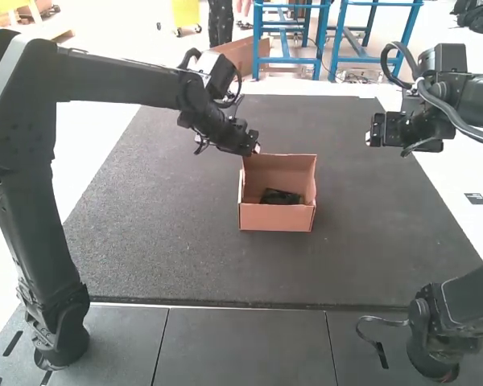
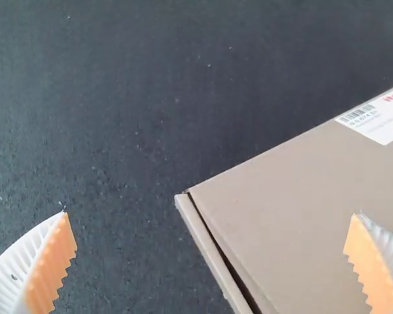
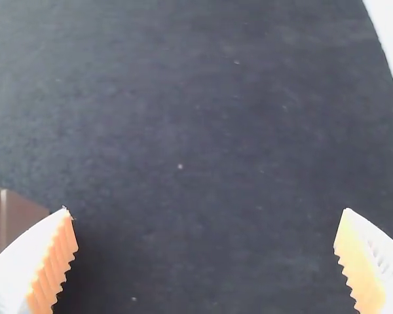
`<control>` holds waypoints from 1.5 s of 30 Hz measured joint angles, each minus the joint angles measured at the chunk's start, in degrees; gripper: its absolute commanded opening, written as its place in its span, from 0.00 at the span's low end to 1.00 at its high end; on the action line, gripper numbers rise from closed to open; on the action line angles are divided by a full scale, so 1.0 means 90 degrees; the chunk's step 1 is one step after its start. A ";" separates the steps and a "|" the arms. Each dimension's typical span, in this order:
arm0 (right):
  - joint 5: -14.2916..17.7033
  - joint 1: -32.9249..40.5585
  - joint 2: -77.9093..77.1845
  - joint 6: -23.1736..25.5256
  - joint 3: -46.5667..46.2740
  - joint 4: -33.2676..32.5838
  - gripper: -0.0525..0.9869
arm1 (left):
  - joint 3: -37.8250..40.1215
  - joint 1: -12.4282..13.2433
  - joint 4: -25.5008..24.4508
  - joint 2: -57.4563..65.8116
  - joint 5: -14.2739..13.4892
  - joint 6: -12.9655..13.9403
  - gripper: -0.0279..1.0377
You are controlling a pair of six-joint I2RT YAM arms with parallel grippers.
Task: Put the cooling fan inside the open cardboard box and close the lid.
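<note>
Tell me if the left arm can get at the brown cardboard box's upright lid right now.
Probably yes: the left gripper hovers open at the lid's top corner on the brown cardboard box, with nothing between them. The right gripper hangs well aside.

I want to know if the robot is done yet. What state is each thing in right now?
Box: open.
Lid: standing up at the back of the box.
Fan: inside the box.
Left gripper: open, by the lid's top corner.
Right gripper: open, empty, above the mat.
</note>
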 measured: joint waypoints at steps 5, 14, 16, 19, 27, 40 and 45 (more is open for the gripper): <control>-0.0049 -0.0002 0.0000 0.0002 0.0000 0.0002 0.92 | -0.0202 -0.0078 -0.0046 -0.0002 0.0000 -0.0002 0.94; -0.0165 -0.0002 0.0000 0.0027 -0.0002 0.0000 0.92 | -0.0831 -0.0316 0.0374 0.0000 -0.0002 0.0000 0.94; -0.0175 0.0000 -0.0002 0.0027 -0.0002 0.0000 0.92 | -0.0937 -0.0321 0.0495 0.0000 -0.0002 -0.0002 0.94; -0.0199 -0.0002 -0.0002 0.0027 -0.0027 0.0005 0.92 | -0.1110 -0.0318 0.0746 0.0000 -0.0002 0.0000 0.94; -0.0219 0.0000 -0.0002 0.0029 -0.0114 -0.0002 0.92 | -0.1576 -0.0311 0.1010 0.0000 -0.0032 -0.0005 0.94; -0.0221 -0.0002 -0.0002 0.0529 -0.0107 0.0126 0.92 | -0.0981 0.0216 0.1234 -0.0767 -0.0058 0.0551 0.94; -0.0401 0.0000 -0.0134 0.0765 -0.0107 0.0155 0.92 | -0.0685 0.0500 0.1477 -0.1729 0.0087 0.0690 0.94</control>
